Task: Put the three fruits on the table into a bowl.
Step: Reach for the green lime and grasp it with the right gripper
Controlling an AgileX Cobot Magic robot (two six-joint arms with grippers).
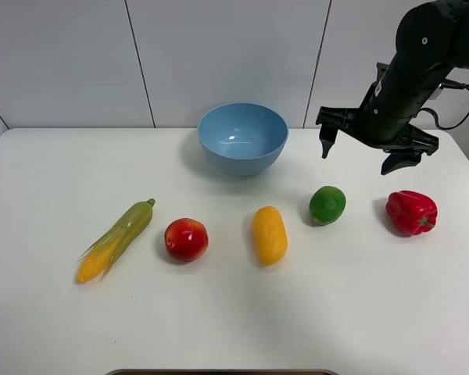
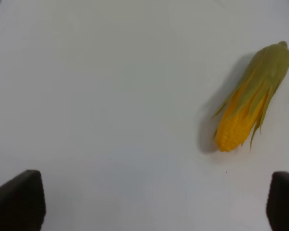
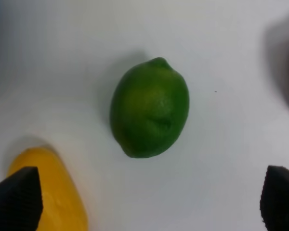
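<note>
First pick in hand: I hover the jaws of the right arm [image 1: 422, 55], spread wide and empty, over the lime [image 1: 327, 205] on the counter [image 1: 219, 312], front-right of the empty bowl [image 1: 242, 162]; next, lower and close; left jaws gape, empty.

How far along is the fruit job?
Nothing is done yet: the bowl shows no fruit, and the lime, mango and apple all lie on the table. In hand: the right end effector hangs open over the lime, holding nothing. All three fruits remain.
</note>
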